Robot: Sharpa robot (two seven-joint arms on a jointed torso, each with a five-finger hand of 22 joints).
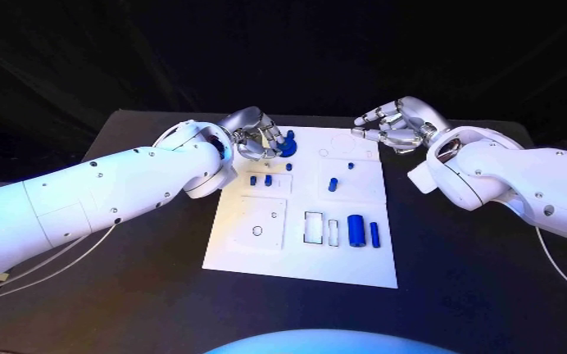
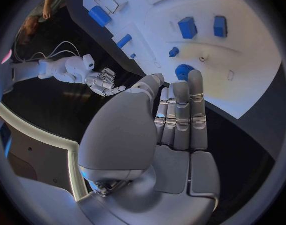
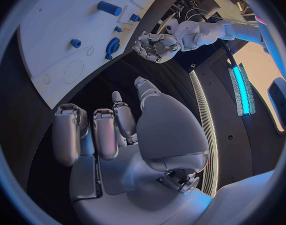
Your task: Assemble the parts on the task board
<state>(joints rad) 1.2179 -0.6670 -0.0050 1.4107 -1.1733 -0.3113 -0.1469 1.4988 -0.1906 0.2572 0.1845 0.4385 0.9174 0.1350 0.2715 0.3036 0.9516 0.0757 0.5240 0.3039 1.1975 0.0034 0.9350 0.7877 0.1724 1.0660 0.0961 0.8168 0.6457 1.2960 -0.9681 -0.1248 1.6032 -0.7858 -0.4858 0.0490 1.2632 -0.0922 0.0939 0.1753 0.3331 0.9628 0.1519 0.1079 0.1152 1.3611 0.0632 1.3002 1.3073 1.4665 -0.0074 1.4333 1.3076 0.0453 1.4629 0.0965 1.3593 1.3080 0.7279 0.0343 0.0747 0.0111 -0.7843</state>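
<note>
A: Where do you find the task board (image 1: pixel 266 243)?
B: Flat on the black surface (image 1: pixel 473 264), between the two arms. White plate, blue parts spread over it.

A: Your left hand (image 1: pixel 258 141)?
B: At the board's far left corner, just beside a blue gear (image 1: pixel 288 146). In the left wrist view the fingers (image 2: pixel 180 116) lie straight and side by side, pointing at that gear (image 2: pixel 183 71); nothing held.

A: Your right hand (image 1: pixel 396 127)?
B: Off the board's far right corner, above the surface. Fingers curled loosely and spread apart, nothing in them.

A: Other parts?
B: A large blue cylinder (image 1: pixel 356 229) and a thin blue rod (image 1: pixel 374 234) lie side by side near the board's near right corner. Two small blue blocks (image 1: pixel 261 180) sit just nearer than the gear.
</note>
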